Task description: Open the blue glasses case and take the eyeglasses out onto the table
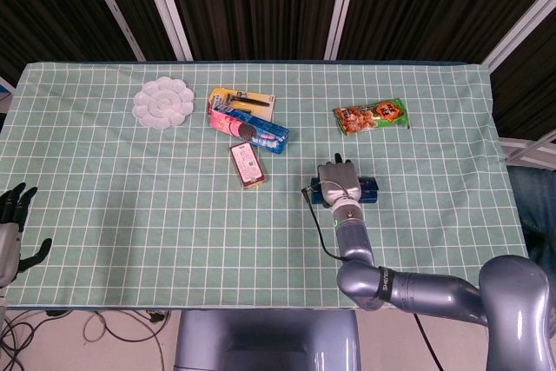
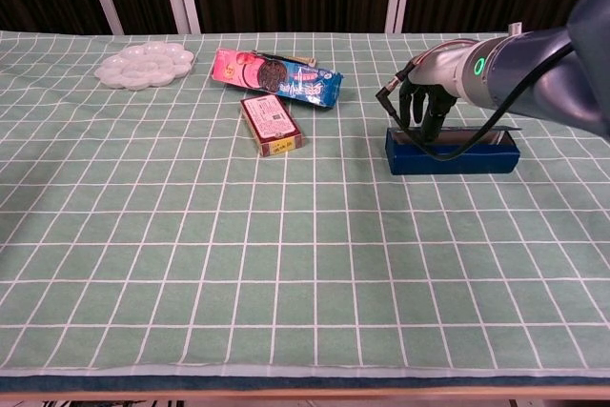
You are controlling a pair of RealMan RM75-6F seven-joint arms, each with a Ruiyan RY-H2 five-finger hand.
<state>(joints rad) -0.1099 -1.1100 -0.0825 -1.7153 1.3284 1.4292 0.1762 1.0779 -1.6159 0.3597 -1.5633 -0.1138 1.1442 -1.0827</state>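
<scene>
The blue glasses case lies on the green checked cloth right of centre; in the head view only its right end shows past my hand. My right hand is over the case's left end, its fingers curled down onto the lid. The lid's patterned top no longer faces the chest camera; only a thin dark edge runs above the front wall, so the lid looks tilted up. No eyeglasses are visible. My left hand hovers over the table's left side, fingers apart and holding nothing.
A red box and a blue cookie pack lie left of the case. A white palette sits at the far left, and an orange snack packet lies behind the case. A black cable loops across the case's front.
</scene>
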